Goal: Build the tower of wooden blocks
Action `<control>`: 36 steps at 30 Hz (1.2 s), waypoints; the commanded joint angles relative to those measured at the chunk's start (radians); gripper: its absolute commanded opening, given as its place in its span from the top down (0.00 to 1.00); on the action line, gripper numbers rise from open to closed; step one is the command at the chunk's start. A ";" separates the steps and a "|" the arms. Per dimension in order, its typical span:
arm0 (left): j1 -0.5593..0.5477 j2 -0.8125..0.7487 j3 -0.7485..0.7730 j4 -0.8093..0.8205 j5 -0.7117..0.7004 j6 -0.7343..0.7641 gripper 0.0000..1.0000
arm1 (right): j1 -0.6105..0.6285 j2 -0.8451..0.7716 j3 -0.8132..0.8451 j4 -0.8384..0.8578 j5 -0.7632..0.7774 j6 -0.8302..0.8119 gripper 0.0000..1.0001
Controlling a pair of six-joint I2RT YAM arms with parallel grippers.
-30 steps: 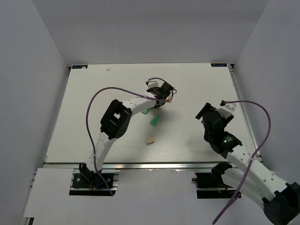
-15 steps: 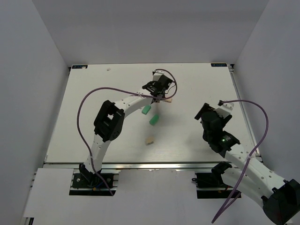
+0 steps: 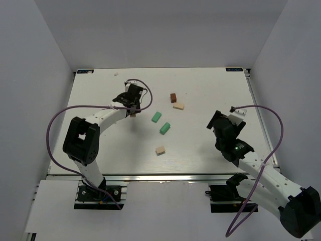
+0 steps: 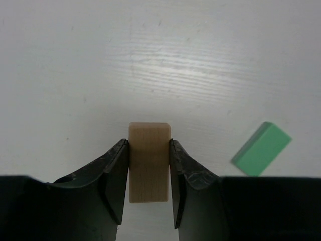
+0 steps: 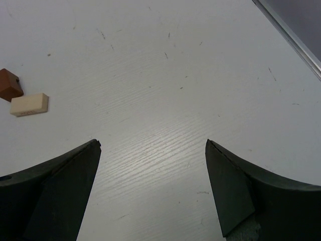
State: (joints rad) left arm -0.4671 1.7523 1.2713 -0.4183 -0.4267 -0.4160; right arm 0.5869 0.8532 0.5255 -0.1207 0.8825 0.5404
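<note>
While our left gripper [image 4: 148,143] pinches one tan block [image 4: 149,165] and our right gripper [image 5: 152,143] hangs wide open and empty, we have no tower yet; the other blocks [image 3: 165,128] lie loose on the table [image 3: 100,145].

place: robotics lab test cell | evidence: white counter [image 3: 100,150] boxed in by plain pale walls [image 3: 160,35] | aluminium rail [image 3: 165,176] along its near edge | white left arm [image 3: 100,116] and right arm [image 3: 263,170] mounted there | loose purple cable [image 3: 284,134] looping overhead
</note>
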 commanded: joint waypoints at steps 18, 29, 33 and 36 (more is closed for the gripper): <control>0.139 0.059 -0.173 0.144 0.144 0.000 0.92 | -0.007 0.029 0.016 0.065 0.007 -0.042 0.11; 0.140 0.036 -0.243 0.196 0.155 0.029 0.77 | -0.010 0.032 0.014 0.062 0.010 -0.042 0.11; 0.142 0.033 -0.248 0.194 0.161 0.029 0.72 | -0.009 0.030 0.014 0.061 0.010 -0.043 0.11; 0.142 0.038 -0.240 0.184 0.155 0.036 0.65 | -0.009 0.029 0.014 0.059 0.010 -0.046 0.11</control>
State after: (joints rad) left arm -0.3294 1.8103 1.0439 -0.2085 -0.2901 -0.3958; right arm 0.5827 0.8856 0.5255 -0.1013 0.8680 0.5014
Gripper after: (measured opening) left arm 0.446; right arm 0.895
